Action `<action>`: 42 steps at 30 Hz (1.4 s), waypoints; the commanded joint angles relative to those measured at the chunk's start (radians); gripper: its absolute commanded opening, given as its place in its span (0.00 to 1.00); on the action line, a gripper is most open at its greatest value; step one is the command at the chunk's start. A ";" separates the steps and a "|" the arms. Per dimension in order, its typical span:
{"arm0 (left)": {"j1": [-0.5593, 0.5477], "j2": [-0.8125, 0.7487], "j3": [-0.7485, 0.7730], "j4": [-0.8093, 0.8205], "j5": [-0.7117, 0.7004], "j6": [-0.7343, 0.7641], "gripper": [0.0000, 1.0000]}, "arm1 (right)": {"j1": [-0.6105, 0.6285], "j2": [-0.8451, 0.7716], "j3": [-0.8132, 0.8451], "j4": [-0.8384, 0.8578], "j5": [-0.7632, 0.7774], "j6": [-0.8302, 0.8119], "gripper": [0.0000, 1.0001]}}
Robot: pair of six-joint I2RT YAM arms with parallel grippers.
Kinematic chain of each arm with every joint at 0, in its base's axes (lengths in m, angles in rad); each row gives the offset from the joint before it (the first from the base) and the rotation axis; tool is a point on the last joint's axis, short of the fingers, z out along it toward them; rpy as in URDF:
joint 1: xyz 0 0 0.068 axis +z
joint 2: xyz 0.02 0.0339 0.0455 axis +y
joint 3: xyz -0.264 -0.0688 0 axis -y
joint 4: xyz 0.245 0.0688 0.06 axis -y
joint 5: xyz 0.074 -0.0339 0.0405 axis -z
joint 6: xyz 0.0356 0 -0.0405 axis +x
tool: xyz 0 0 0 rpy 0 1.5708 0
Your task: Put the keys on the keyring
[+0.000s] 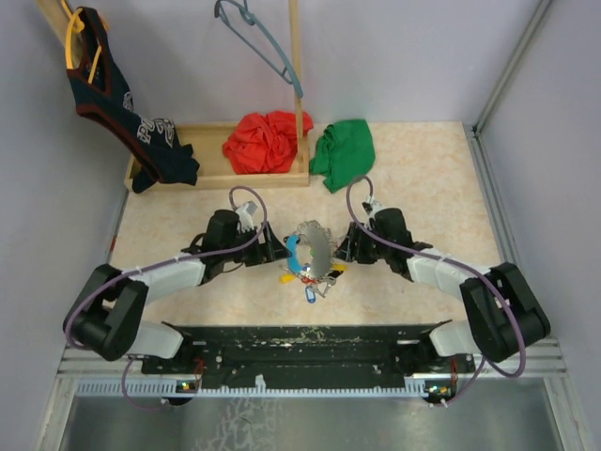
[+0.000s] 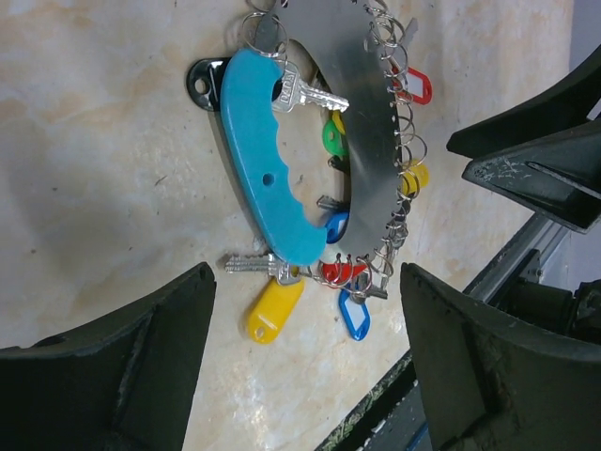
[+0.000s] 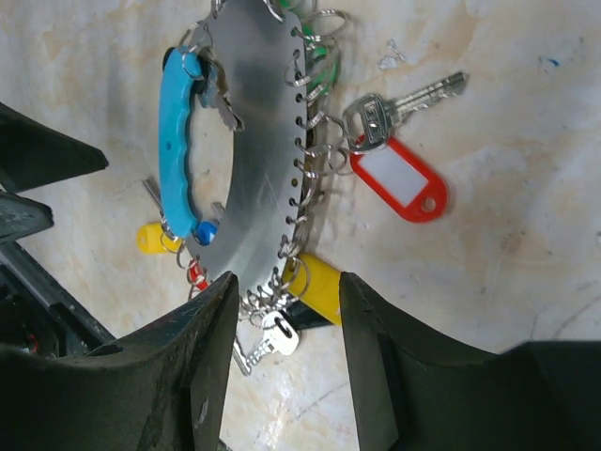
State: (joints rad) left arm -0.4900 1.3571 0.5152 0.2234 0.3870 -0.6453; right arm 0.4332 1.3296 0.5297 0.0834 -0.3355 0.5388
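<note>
**Jaws: left wide, right unclear**

Left gripper (image 2: pixel 305 282) is waiting spread wide and empty, facing the keyring (image 2: pixel 268 160) lying on the table (image 1: pixel 423 178) ahead. Right gripper (image 3: pixel 286 279) is framing the ring's metal end, probably to steady it; if it is pinching, I cannot tell. Many keys (image 2: pixel 310 94) are hanging on already; a red-tagged key (image 3: pixel 371 117) is lying just beside. Tag labels (image 3: pixel 392 178) are showing no readable writing

left tool (image 1: pixel 274 251): jaws wide apart | right tool (image 1: pixel 345 247): jaws parted less (both angled inward, low)
</note>
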 commanded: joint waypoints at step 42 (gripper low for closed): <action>0.014 -0.109 -0.254 0.769 0.068 -0.176 0.79 | -0.017 0.081 -0.002 0.797 -0.437 0.353 0.00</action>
State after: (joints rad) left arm -0.4816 1.2873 0.2699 0.8593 0.3920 -0.8295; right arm 0.4221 1.4849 0.5224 0.7391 -0.7322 0.8619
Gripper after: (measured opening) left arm 0.801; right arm 0.102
